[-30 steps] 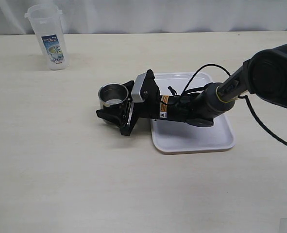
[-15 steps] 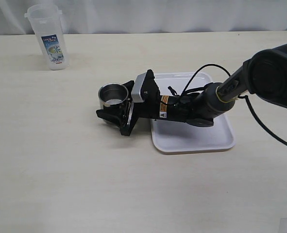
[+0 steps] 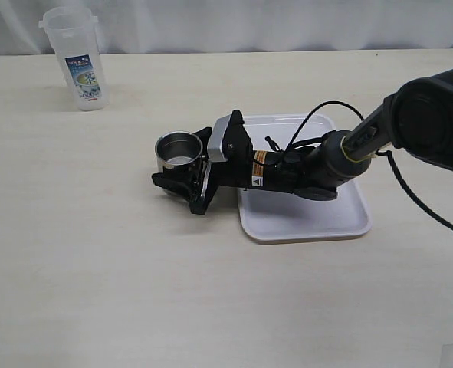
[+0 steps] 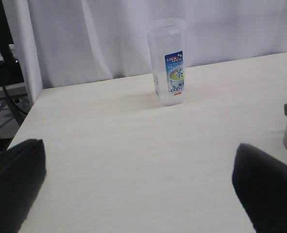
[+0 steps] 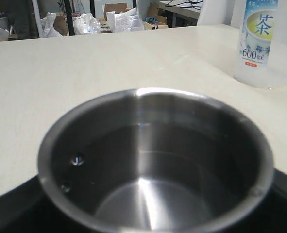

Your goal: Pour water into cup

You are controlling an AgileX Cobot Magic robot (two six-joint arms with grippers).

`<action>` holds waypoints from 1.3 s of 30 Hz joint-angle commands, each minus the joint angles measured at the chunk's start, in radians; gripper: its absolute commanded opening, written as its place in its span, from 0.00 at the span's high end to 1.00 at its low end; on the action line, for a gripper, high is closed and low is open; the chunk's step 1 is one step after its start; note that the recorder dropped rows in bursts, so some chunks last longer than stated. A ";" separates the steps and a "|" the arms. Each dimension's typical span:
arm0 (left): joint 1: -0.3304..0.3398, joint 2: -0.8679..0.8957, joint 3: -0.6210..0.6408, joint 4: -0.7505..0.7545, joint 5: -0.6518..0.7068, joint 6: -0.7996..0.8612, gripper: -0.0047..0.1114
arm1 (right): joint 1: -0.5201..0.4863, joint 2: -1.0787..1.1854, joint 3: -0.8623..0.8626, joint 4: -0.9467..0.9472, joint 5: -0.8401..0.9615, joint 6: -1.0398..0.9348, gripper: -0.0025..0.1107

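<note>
The right arm (image 3: 303, 165) is lying low across the white tray (image 3: 310, 218), and the right tool (image 3: 184, 162) is clamping the steel cup (image 3: 178, 152) between its black fingers; the cup is standing upright on the desk (image 3: 96, 268), just left of the tray, with droplets clinging to its inner wall; the clear jug (image 3: 79, 58) is standing well apart at the far left; the left tool (image 4: 141, 191) is hanging wide open above the desk, holding nothing.
</note>
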 commanded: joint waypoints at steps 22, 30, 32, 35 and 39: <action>-0.010 -0.002 0.003 -0.008 0.021 -0.004 0.96 | -0.004 -0.004 -0.001 -0.003 0.015 0.001 0.94; -0.010 -0.002 0.003 -0.008 0.019 -0.004 0.96 | -0.004 -0.004 -0.001 -0.003 0.015 0.001 0.94; -0.010 -0.002 0.003 -0.008 0.019 -0.004 0.96 | -0.004 -0.004 -0.001 -0.003 0.015 0.001 0.94; -0.010 -0.002 0.003 -0.008 0.019 -0.004 0.96 | -0.004 -0.004 -0.001 -0.003 0.015 0.001 0.94; -0.010 -0.002 0.003 -0.008 0.019 -0.004 0.96 | -0.004 -0.004 -0.001 -0.003 0.015 0.001 0.94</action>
